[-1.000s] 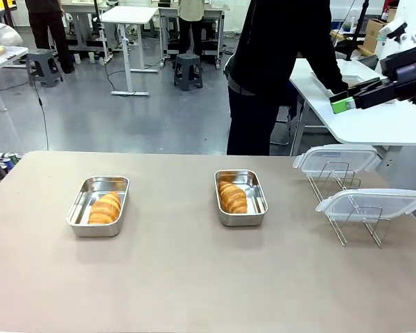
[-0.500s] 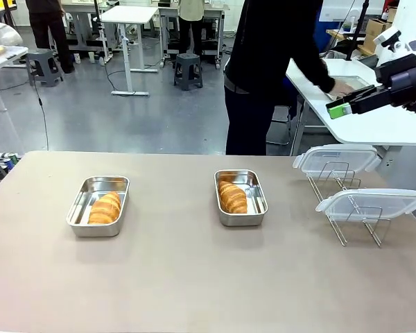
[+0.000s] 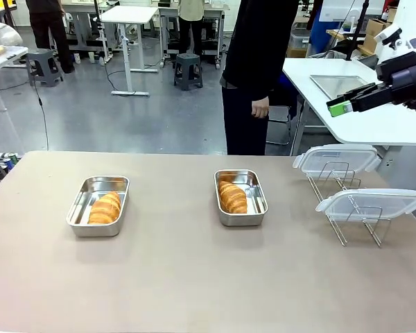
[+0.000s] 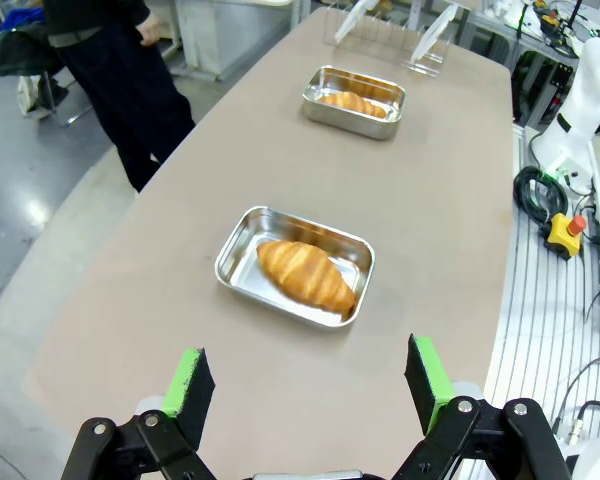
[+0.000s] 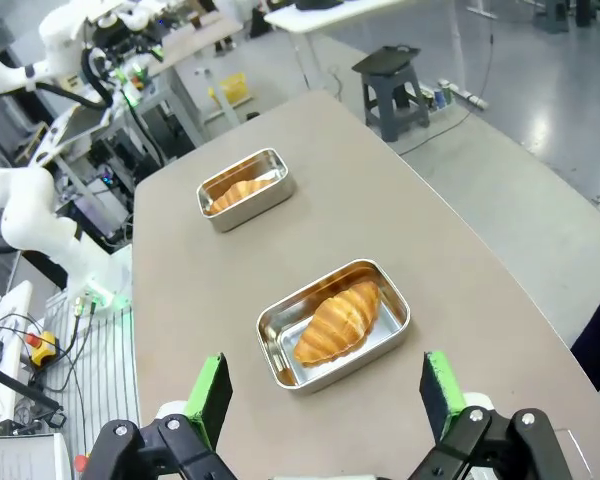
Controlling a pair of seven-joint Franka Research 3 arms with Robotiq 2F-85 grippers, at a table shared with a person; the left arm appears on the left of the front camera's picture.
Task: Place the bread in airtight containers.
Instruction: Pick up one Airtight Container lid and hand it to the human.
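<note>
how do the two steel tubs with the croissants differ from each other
Position: the left tub sits toward the robot's left side of the table; the right tub sits near the middle, nearer the clear lids.
Filling: in the left tub the croissant lies at the near end, leaving the far end bare; in the right tub the croissant lies along the left wall, leaving a bare strip on the right.
Shared: both are shiny, uncovered and hold one croissant.

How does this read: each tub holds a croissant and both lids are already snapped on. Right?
Not quite: the lids are not on. The front view shows both lids off at the right of the table, apart from the tubs, which are open. Each tub does hold a croissant.
</note>
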